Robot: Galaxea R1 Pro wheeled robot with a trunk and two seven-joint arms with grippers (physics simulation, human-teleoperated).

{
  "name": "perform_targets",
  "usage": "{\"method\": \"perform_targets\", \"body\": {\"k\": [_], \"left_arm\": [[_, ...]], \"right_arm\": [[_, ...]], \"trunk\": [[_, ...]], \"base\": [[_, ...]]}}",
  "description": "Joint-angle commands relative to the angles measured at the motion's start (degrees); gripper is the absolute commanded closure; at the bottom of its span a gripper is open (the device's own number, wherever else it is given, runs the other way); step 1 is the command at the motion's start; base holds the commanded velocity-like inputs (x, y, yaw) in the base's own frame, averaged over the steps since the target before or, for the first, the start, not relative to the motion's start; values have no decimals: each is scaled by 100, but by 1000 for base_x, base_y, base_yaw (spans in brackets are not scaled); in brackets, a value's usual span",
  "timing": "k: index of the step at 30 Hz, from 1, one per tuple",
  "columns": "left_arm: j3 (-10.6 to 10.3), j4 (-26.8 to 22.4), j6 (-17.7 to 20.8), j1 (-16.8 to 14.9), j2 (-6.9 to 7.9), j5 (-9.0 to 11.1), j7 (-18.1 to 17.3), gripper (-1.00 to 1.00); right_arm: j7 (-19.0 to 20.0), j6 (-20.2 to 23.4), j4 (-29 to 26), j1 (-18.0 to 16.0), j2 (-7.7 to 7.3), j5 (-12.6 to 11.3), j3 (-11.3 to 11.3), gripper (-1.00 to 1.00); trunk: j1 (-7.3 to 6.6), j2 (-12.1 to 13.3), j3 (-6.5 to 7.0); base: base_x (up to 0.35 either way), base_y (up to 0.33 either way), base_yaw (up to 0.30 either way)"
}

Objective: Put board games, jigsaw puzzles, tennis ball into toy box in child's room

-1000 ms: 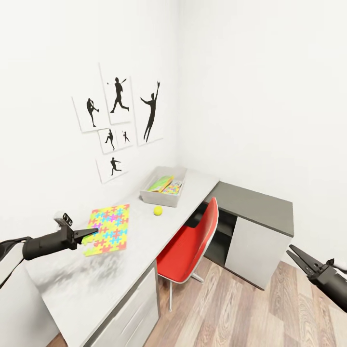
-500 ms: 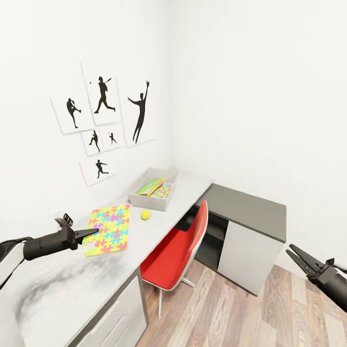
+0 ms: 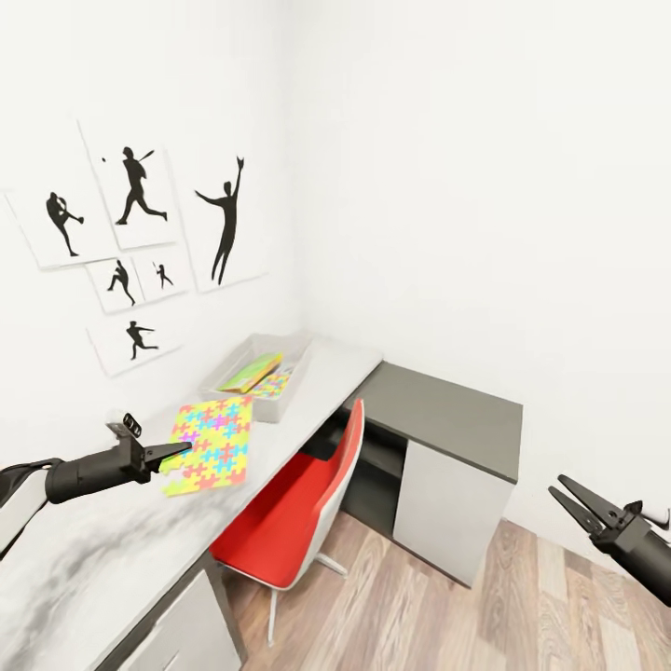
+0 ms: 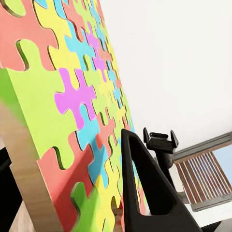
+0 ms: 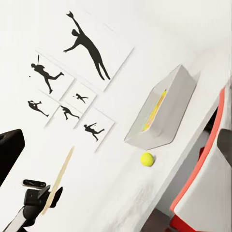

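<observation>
My left gripper (image 3: 184, 451) is shut on the edge of a multicoloured jigsaw puzzle (image 3: 211, 442), holding it above the table (image 3: 102, 559). In the left wrist view the jigsaw (image 4: 72, 111) lies against one black finger (image 4: 145, 188). The grey toy box (image 3: 280, 403) stands beyond it by the wall, with a yellow-green board game (image 3: 250, 372) and another jigsaw (image 3: 278, 380) inside. The right wrist view shows the toy box (image 5: 166, 111), the tennis ball (image 5: 147, 159) on the table in front of it, and the held jigsaw (image 5: 59, 178) edge-on. My right gripper (image 3: 570, 498) hangs open over the floor, far right.
A red chair (image 3: 291, 511) is tucked under the table's edge. The lower dark grey desk section (image 3: 447, 410) fills the corner to the right. Black baseball-player pictures (image 3: 130, 238) hang on the white wall. Wood-plank floor (image 3: 447, 615) lies below.
The head view has swung right, so table, toy box and pictures slid left in the picture. The ball is now behind the held jigsaw. Both grippers keep their places in the view.
</observation>
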Motion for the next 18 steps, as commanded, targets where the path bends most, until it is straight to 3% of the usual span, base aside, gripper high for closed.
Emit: {"method": "perform_targets", "body": {"k": [1, 10, 18], "left_arm": [[-15, 1, 31, -8, 6, 27, -12, 100], [-11, 10, 31, -8, 6, 27, -3, 100], [-10, 10, 31, -8, 6, 27, -4, 100]], "right_arm": [[11, 23, 2, -6, 0, -5, -4, -100], [39, 12, 3, -7, 1, -4, -9, -100], [45, 15, -75, -7, 0, -4, -6, -100]], "trunk": [[5, -9, -10], [5, -9, -11], [5, -9, -11]], "base": [[246, -242, 3], [254, -239, 179], [243, -260, 10]]}}
